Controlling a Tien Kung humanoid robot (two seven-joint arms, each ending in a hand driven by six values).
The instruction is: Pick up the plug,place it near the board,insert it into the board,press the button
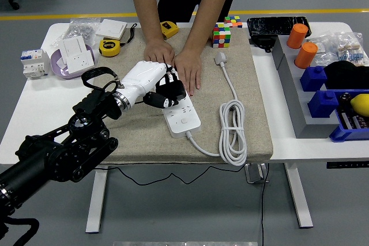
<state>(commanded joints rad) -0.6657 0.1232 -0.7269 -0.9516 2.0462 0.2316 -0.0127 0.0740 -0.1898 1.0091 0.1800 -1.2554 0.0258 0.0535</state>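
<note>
While your left hand (160,86) reaches in over the beige mat (132,125), its black fingers (167,93) are curled above the middle of the white power strip (180,110); you cannot tell from this view whether they grasp anything or press on the strip. That board lies flat on the mat with its long axis running from the far left toward the near right, its near end closest to you, where the cable (233,136) leaves it. From there the cable loops into a coil at the mat's right side and then runs away from you to the white plug (220,58), which lies on the mat near its far edge, well apart from the strip and just in front of the colourful cube (221,34). The plug's end points away from you, toward the far side, in line with its cord. A person at the far side holds the strip's far end down with both hands (187,68), palms flat, just beside your hand. Your right arm is out of view.
</note>
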